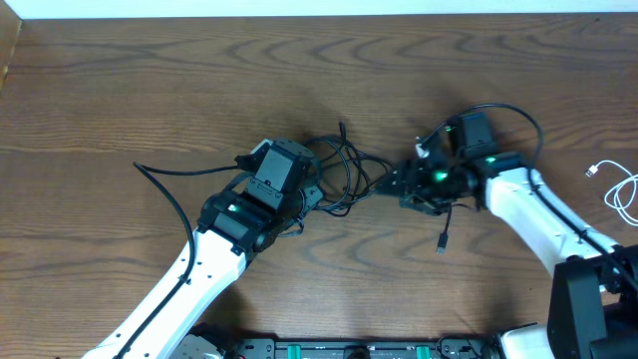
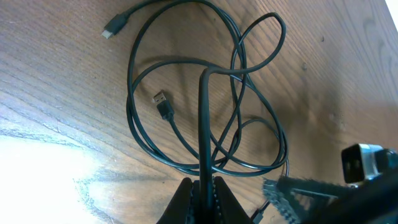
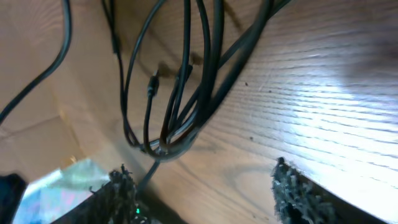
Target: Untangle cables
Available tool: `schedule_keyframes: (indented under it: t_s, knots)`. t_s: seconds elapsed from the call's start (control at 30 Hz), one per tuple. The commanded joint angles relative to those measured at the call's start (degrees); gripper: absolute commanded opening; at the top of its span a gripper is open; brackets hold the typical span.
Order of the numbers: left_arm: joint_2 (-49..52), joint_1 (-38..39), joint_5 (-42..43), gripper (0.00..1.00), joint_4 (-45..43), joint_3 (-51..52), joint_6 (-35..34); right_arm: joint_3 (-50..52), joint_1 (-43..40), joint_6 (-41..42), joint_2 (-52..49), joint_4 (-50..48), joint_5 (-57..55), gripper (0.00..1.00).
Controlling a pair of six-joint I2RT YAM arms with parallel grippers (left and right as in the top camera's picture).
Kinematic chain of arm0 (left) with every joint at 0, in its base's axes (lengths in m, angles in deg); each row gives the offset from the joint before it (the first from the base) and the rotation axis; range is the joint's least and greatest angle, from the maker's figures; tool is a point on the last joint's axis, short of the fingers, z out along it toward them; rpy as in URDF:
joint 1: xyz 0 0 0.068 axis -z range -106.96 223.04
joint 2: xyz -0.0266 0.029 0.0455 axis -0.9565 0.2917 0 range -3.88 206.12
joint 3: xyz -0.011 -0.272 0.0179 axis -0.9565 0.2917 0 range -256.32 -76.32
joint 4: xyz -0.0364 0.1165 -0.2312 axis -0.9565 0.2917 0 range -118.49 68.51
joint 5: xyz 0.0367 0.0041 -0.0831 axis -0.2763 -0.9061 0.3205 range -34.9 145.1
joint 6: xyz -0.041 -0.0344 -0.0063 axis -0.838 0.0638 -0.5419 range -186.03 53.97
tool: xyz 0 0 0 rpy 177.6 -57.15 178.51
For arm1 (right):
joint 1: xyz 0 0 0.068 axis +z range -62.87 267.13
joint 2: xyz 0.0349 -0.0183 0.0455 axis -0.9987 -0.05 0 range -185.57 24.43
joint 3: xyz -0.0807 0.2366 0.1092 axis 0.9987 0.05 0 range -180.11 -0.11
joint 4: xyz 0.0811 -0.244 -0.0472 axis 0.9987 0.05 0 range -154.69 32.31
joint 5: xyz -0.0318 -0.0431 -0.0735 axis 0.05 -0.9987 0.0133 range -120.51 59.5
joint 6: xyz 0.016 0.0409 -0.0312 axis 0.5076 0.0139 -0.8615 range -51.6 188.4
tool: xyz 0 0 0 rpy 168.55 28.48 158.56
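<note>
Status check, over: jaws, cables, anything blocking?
Left gripper jaws shut on a black cable; right gripper jaws open beside the tangle. Tangle unresolved between the arms; white cable apart, far right. No obstruction seen.

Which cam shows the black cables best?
Left wrist: the black cables spread in clear loops, two plug ends visible, one strand pinched in the left gripper. Overhead shows them small and partly covered. Right wrist shows only blurred strands.

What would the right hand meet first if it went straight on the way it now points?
Most likely the bunch of black cables, which lies just ahead of the open right hand, roughly centred in its path. How high the strands sit above the table is hard to judge.
</note>
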Motion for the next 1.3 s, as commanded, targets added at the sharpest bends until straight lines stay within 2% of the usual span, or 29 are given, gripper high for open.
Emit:
schedule_keyframes:
  t_s: [0.0, 0.2, 0.7, 0.87, 0.97, 1.07, 1.13, 1.27]
  knots:
    - [-0.37, -0.24, -0.70, 0.08, 0.04, 0.02, 0.37, -0.09, 2.93, 7.34, -0.11, -2.25, -6.78, 0.64]
    - [-0.37, -0.24, -0.70, 0.08, 0.92, 0.02, 0.37, -0.09, 4.79, 11.69, -0.20, -9.46, -9.20, 0.49]
    - [-0.37, -0.24, -0.72, 0.08, 0.85, 0.02, 0.37, -0.07, 6.40, 16.39, -2.12, -9.38, -10.80, 0.39]
    - [-0.37, -0.24, -0.72, 0.08, 0.85, 0.02, 0.37, -0.07, 7.34, 16.39, -3.63, -11.61, -10.99, 0.22]
    - [-0.37, -0.24, -0.72, 0.08, 0.85, 0.02, 0.37, -0.07, 7.67, 16.39, -4.20, -12.09, -11.08, 0.02]
    - [-0.37, -0.24, -0.72, 0.08, 0.92, 0.02, 0.39, -0.07, 7.54, 14.84, -4.15, -14.60, -10.51, 0.01]
    - [-0.37, -0.24, -0.72, 0.08, 1.18, 0.02, 0.37, -0.11, 6.84, 11.65, -4.02, -19.39, -6.71, 0.01]
    - [-0.35, -0.24, -0.76, 0.08, 2.36, 0.02, 0.39, -0.15, 3.80, 11.17, -2.60, -26.36, 0.87, 0.01]
